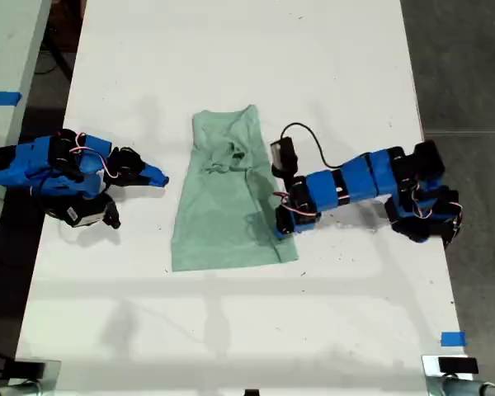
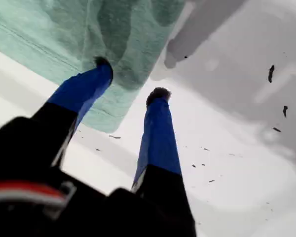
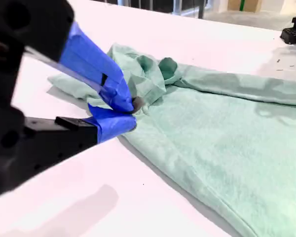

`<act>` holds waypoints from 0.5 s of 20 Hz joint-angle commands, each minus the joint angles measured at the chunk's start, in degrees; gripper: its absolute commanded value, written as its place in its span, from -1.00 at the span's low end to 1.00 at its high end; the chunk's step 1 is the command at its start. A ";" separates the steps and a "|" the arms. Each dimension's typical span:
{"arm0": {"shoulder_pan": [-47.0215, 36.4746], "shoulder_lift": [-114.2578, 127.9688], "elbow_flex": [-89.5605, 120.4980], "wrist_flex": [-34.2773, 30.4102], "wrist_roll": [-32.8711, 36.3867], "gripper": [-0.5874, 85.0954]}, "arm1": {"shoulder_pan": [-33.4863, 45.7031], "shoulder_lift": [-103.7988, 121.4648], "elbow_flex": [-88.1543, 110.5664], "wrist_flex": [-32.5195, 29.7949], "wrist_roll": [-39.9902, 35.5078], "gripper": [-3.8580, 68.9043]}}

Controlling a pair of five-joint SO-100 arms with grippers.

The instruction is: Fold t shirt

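Exterior view first: my first gripper is hanging over the hem corner of the t shirt, on the arm reaching in from the exterior view's right. In the first wrist view that gripper is standing released, jaws spread wide. One blue finger is lying over the t shirt's corner and the other over bare table beside it. I cannot tell whether the tips are touching the cloth.

My second gripper is pointing at the garment from the opposite side, apart from its edge. In the second wrist view it is sitting clenched, tips pressed together and holding nothing, with the bunched neck end of the t shirt just beyond.

Out from the grippers, the white table is carrying small dark specks near the first arm. A black cable is looping above that arm. Blue tape is sticking near the table's corner, and dark floor is showing past its edge.

The cloth is lying flat between the two arms, pale mint green, widening toward the hem and wrinkled at the neck.
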 commanded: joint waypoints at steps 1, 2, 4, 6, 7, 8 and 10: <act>0.35 0.09 0.97 0.18 0.35 -0.98 | -1.14 -1.67 -5.80 -1.05 0.09 -0.19; 0.35 0.09 0.97 0.18 0.35 -0.98 | -1.23 -1.76 -5.80 -0.97 0.00 -0.25; 0.44 0.09 0.97 0.18 0.35 -0.98 | -1.49 -2.02 -5.36 -1.23 0.53 -0.52; 0.35 0.09 0.97 0.18 0.35 -0.98 | -1.85 -3.52 -5.27 -1.41 1.05 -0.83; 0.35 0.09 0.97 0.18 0.35 -0.98 | -2.11 -4.04 -5.27 -1.41 1.58 -0.84; 0.35 0.09 0.97 0.18 0.35 -0.98 | -2.11 -4.04 -5.36 -0.97 2.02 -0.84; 0.26 0.09 0.97 0.18 0.35 -0.98 | -1.85 -3.60 -8.09 1.14 1.67 -0.84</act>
